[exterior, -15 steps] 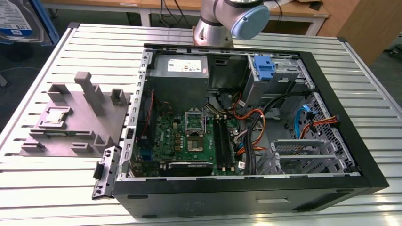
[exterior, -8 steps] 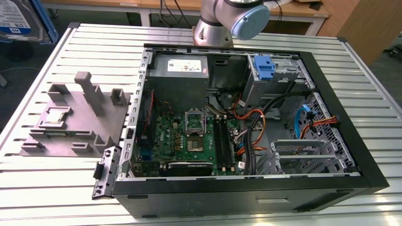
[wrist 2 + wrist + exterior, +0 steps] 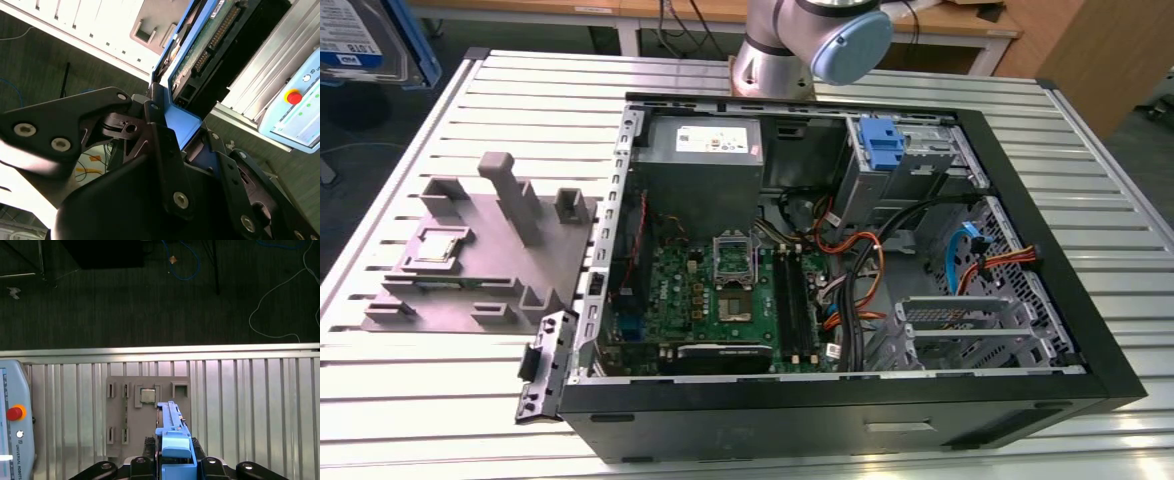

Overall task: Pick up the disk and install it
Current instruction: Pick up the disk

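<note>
While pincer (image 3: 175, 122) clamps disk (image 3: 202, 47), grey fixture (image 3: 120, 410) lies below.

Silver-grey tubular metal arm (image 3: 771, 62), rounded pale blue joint cap (image 3: 851, 42). Matte black hand (image 3: 182, 120), built of flat angular linkage plates (image 3: 60, 125) with round pivot holes, silver screw heads (image 3: 180, 199) at the joints. Same black links and silver screws in the first wrist view.

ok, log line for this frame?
claw: shut on disk | grip: on blue bracket | disk: in air over fixture | case: open, disk not in it
</note>
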